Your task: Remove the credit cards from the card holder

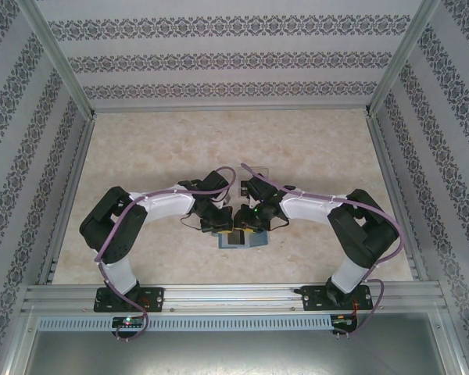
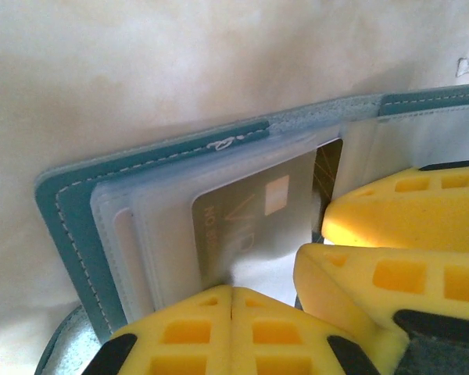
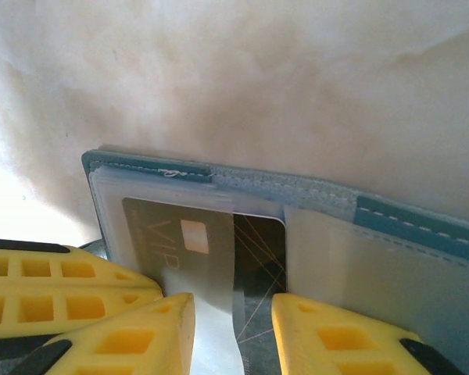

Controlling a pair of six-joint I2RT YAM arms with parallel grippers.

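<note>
The left pincer (image 2: 230,295) is at the bottom of the left wrist view. Its two yellow fingers are pressed together. Their tips sit at the edge of the cloudy clear plastic pockets (image 2: 164,234) of the flat teal-blue card holder (image 2: 66,226). I cannot tell if they pinch a pocket.

The right pincer (image 3: 233,303) is at the bottom of the right wrist view, and its yellow fingers are apart. A strip of clear plastic and a bit of card lie in the gap between them.

A thin brown-gold credit card (image 3: 180,234) with the letters VIP and a small pale square sits inside a pocket, in the middle of that view. Just to its right is a bare black patch with thin gold lines. I cannot tell if that is the same card.

In the top view the card holder (image 1: 238,241) lies open in the lower middle of the frame, under the tips of both arms. It rests on a pale beige tabletop (image 1: 180,148) with soft cloudy marks. White walls (image 1: 234,62) with bands of dark flowery pattern stand on three sides. Silver metal bars (image 1: 234,293) run along the bottom.
</note>
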